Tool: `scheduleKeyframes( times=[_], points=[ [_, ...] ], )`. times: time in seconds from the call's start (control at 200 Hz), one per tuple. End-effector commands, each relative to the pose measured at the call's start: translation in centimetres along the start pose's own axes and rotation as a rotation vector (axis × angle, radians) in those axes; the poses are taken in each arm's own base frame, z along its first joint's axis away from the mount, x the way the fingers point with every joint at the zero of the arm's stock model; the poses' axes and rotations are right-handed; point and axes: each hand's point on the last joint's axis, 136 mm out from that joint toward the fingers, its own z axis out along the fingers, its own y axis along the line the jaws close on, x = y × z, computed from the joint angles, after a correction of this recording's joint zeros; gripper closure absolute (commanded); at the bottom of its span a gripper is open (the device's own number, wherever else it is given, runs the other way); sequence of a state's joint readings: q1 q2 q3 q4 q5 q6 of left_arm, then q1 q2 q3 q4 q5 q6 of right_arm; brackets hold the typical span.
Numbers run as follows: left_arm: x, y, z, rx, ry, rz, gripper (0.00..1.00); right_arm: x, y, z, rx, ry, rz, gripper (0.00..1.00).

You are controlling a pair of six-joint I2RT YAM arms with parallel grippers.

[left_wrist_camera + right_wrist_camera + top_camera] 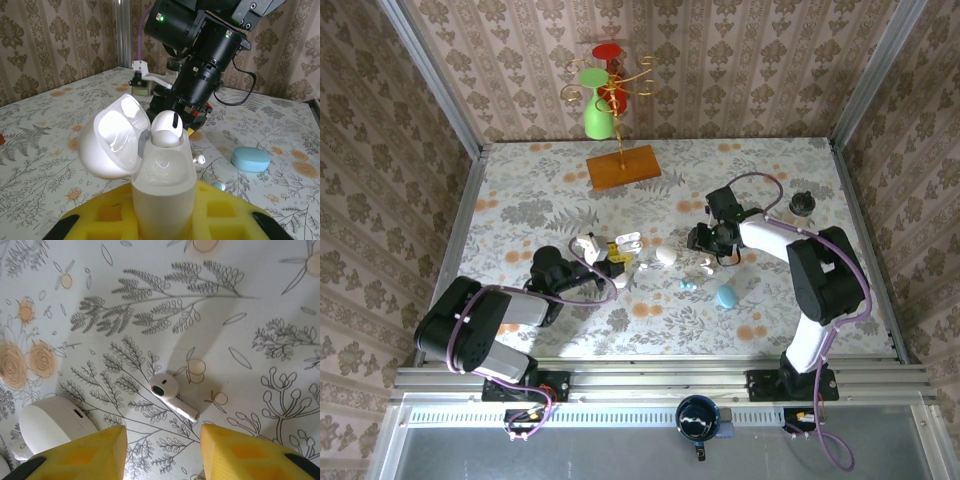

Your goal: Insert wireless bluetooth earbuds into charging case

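My left gripper (162, 212) is shut on a white charging case (165, 185) held upright, its lid (112, 142) swung open to the left. One white earbud (165, 131) sits in the case. From above, the left gripper (616, 260) and the case (628, 242) are at mid-table. My right gripper (162, 452) hangs open just above a white earbud (167, 390) lying on the tablecloth beyond its fingertips; from above this right gripper (713, 258) is right of centre. A pale blue earbud (688, 286) lies loose nearby.
A closed white case (666, 255) lies between the grippers, also seen as a white case (55, 427). A pale blue case (725, 296) rests to the front right. A wooden stand (623, 166) with a green glass (597, 112) is at the back; a small black object (802, 203) far right.
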State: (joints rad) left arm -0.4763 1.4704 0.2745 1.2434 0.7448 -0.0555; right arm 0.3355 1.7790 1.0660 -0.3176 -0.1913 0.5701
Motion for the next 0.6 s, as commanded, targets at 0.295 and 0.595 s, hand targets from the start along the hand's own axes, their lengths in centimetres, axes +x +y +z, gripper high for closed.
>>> scheduleKeyframes(
  times=[0.295, 0.595],
  points=[
    [-1.5, 0.0, -0.5, -0.024, -0.048, 0.045, 1.0, 2.9, -3.7, -1.8, 0.077, -0.064, 0.068, 0.51],
    [-1.3, 0.0, -0.4, -0.016, -0.043, 0.048, 1.0, 1.9, -1.0, -0.3, -0.023, -0.034, 0.061, 0.54]
  ],
)
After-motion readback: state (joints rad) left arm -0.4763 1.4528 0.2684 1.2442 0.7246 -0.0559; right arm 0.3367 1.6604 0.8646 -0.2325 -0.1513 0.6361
